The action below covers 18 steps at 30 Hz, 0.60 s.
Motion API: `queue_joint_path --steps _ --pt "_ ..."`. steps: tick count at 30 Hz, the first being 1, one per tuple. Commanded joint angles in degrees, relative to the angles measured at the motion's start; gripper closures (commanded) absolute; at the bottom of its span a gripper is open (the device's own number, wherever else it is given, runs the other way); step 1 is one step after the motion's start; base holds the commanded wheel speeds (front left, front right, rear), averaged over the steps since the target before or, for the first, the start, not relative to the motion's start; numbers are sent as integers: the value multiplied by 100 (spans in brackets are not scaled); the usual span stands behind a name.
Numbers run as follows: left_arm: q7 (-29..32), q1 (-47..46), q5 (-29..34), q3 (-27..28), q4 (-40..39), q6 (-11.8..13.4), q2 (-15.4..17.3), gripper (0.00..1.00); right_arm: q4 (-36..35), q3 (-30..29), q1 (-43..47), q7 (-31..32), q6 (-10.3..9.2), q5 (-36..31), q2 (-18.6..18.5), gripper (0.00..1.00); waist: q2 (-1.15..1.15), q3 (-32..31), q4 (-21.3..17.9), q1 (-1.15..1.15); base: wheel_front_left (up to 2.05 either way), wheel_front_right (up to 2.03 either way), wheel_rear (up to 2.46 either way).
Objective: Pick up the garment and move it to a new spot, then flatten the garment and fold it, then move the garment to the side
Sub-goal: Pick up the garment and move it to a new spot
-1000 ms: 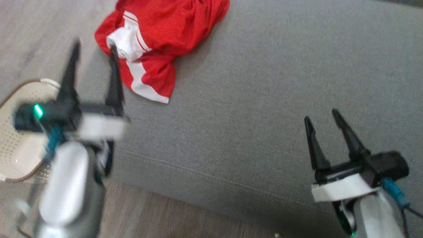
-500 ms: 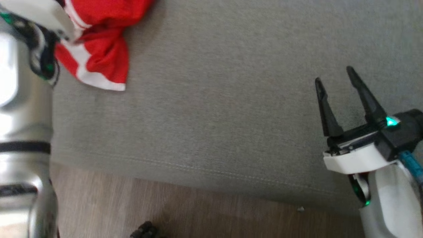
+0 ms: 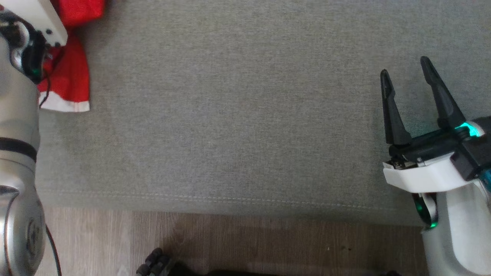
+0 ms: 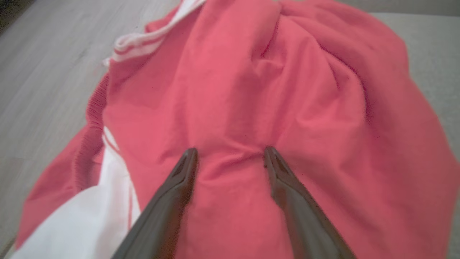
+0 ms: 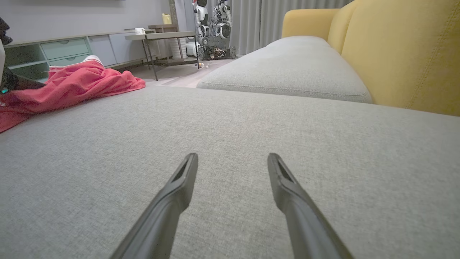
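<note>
Hovering with the left pincer spread wide and empty, tips close over the crumpled red-and-white soft cloth garment, upper left of the head view on the grey woven sofa cushion. Holding the right pincer equally wide, empty, at upper right. Probably light, limp, quick to bunch; best pinched at a raised fold or the ribbed waistband.

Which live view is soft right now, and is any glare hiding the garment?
Left wrist view: garment close up, soft and slightly washed out, no glare. Head view: sofa weave sharp; green lamp glows by the right gripper. Right wrist view: crisp, evenly lit, wide-angle stretch.
</note>
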Motion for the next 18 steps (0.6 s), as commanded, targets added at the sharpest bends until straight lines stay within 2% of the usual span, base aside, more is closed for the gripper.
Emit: queue_joint_path --steps 1,2,3,5,11,15,18 --pt "-52 -124 -24 64 -69 3 345 0 -199 140 -28 -47 42 63 41 0 0 26 -49 -1 0 0 0" --pt "-68 -113 -43 59 25 -11 338 2 -197 151 -28 -47 42 66 38 0 0 29 -65 -1 0 0 0" --pt "-133 -112 -36 32 79 -23 346 53 -196 158 -32 -47 42 68 33 0 0 37 -77 -1 0 0 0" --pt "-335 -111 -50 19 149 -34 355 100 -190 155 -51 -47 42 69 25 0 0 36 -91 -1 0 0 0" --pt "-1331 -96 40 -119 44 -46 434 100 -132 165 -82 -47 42 75 66 0 0 -180 -76 -1 0 0 0" --pt "-1520 -13 191 -237 -400 52 498 100 -91 186 -81 -47 42 110 164 0 0 -502 -82 -1 0 0 0" --pt "-1528 128 285 -278 -1169 84 543 100 -75 176 -97 -47 42 148 276 0 0 -738 -99 -1 0 0 0"
